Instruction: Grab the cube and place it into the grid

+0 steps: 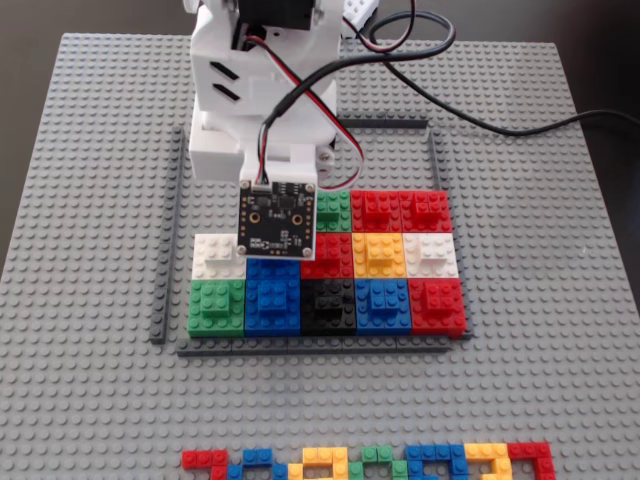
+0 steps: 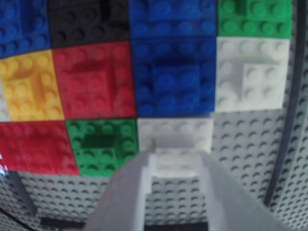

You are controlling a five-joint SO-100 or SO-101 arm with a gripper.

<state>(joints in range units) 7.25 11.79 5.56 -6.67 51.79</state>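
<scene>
In the wrist view my gripper point(image 2: 175, 155) is shut on a white cube point(image 2: 175, 137), one finger on each side of its raised top. The cube sits level in the grid, touching a green cube point(image 2: 101, 147) on its left and a blue cube point(image 2: 173, 82) above it. In the fixed view the wrist camera board point(image 1: 277, 215) hides the gripper and the white cube. It hangs over the back row of the grid, just left of the green cube point(image 1: 333, 210). A dark grey frame point(image 1: 165, 250) borders the grid.
The grid holds red, yellow, blue, black, green and white cubes, such as the white one point(image 1: 217, 255) at the middle row's left end. Several coloured bricks point(image 1: 370, 462) line the front edge of the grey baseplate point(image 1: 540, 400). A black cable point(image 1: 480, 120) trails to the right.
</scene>
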